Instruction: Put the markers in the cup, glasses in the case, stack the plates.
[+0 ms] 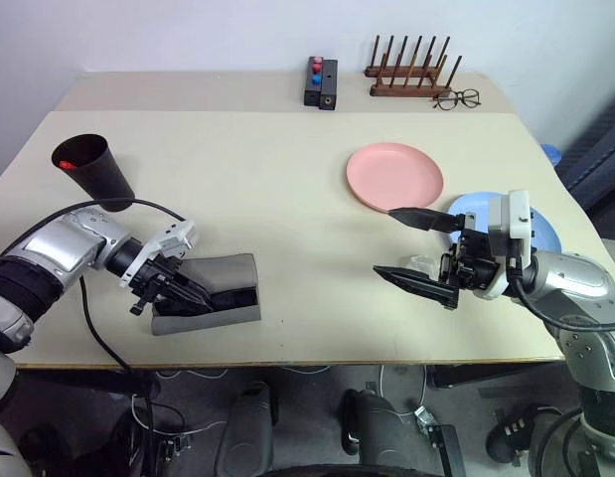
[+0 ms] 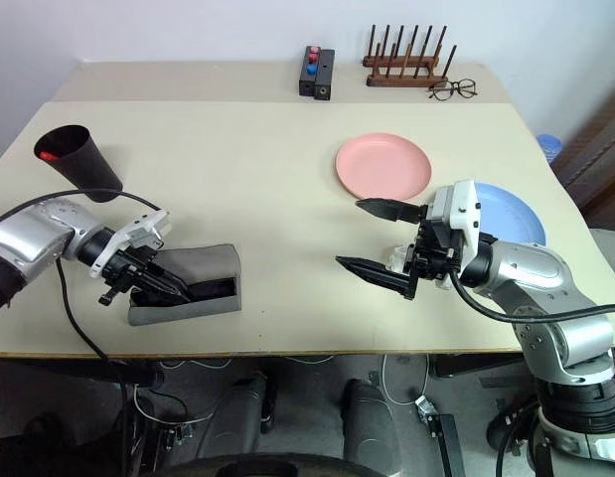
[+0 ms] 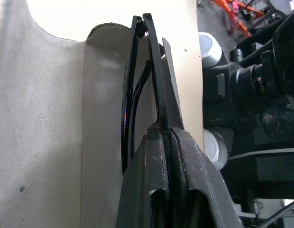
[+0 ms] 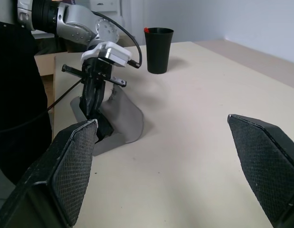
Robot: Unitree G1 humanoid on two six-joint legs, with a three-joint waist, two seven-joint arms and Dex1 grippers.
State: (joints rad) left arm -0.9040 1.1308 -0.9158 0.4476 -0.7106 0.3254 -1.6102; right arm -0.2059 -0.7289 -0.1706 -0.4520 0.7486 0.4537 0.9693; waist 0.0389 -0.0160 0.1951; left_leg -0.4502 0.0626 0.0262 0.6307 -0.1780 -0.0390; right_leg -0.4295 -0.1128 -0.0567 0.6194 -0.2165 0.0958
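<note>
Grey case [image 1: 216, 293] lay under my left gripper [image 1: 184, 291], jaws nearly together around the glasses [image 3: 137, 85] half inside; next, release; my right gripper [image 1: 418, 248] gaped empty.

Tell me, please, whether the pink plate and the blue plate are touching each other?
Apart. In the right eye view a strip of bare table separates the pink plate from the blue plate, which lies partly behind the right arm.
</note>
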